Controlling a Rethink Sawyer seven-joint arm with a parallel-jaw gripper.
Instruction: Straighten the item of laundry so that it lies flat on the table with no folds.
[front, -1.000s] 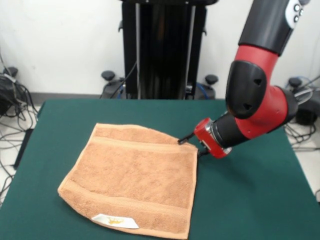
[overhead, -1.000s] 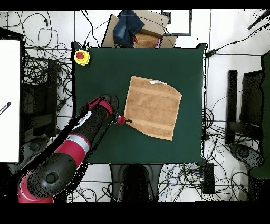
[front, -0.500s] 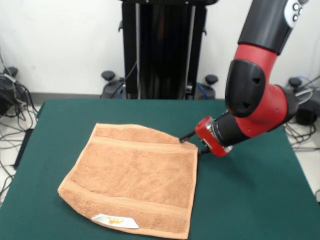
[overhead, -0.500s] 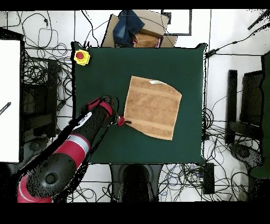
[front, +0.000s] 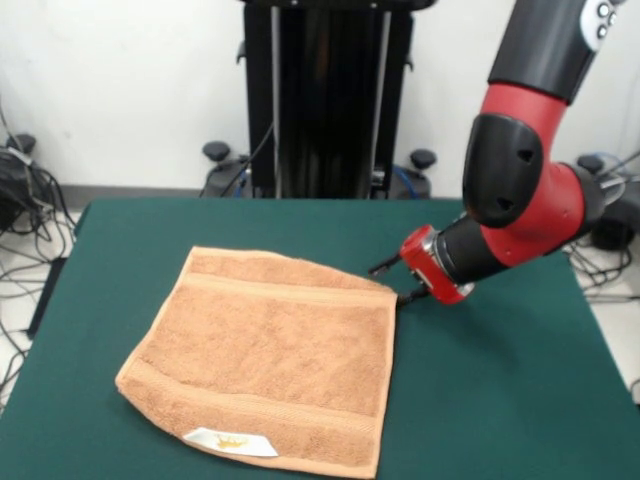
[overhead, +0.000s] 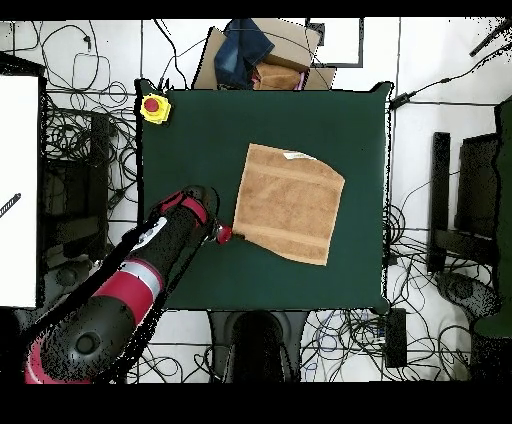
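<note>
We see the towel (front: 268, 360) spread flat on the table (front: 500, 400); the pincer (front: 392, 282), released and empty, hovers beside its corner. Next, we judge, only withdrawal remains.

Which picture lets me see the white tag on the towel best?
The front view: the tag lies on the towel's nearest edge, and its yellow print shows. The overhead view shows the tag only as a small white mark on one edge.

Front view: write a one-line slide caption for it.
Orange-tan terry towel lying flat on the dark green felt table; the red-and-black arm's open pincer is just off its far corner.
</note>
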